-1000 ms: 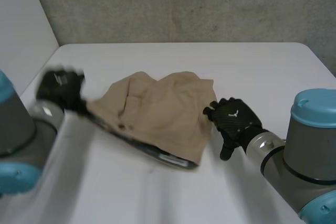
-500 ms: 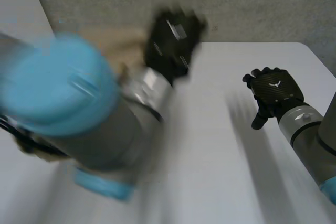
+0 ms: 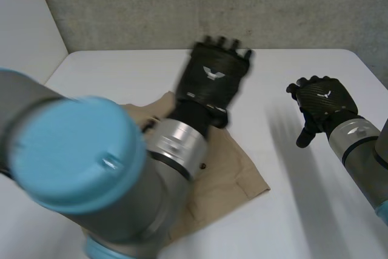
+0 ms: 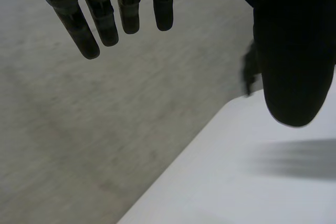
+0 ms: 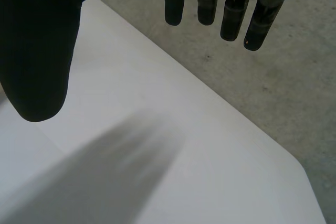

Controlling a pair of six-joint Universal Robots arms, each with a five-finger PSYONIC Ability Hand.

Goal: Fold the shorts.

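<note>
The tan shorts (image 3: pixel 237 173) lie on the white desk (image 3: pixel 115 74) in the lower centre of the head view. The left arm (image 3: pixel 79 174) crosses over them from the lower left of the frame and hides most of the cloth. One tan corner juts out toward the lower right, past the arm's silver wrist ring, and a smaller strip shows just left of that ring. The cloth looks doubled over on itself, though with so much covered this is hard to settle.

The left hand (image 3: pixel 215 80) is raised in the upper centre of the frame, its back to the camera, above the far part of the desk and clear of the shorts. In the left wrist view its fingers (image 4: pixel 105 22) are straight and spread from the thumb, with nothing between them; beyond them are the grey concrete wall (image 4: pixel 79 145) and a desk edge.

The right hand (image 3: pixel 320 102) is at the right of the head view, well apart from the shorts, over bare desk. In its own wrist view the fingers (image 5: pixel 231 11) hang straight, the thumb stands wide of them, and they hold nothing; a desk corner lies below the palm.
</note>
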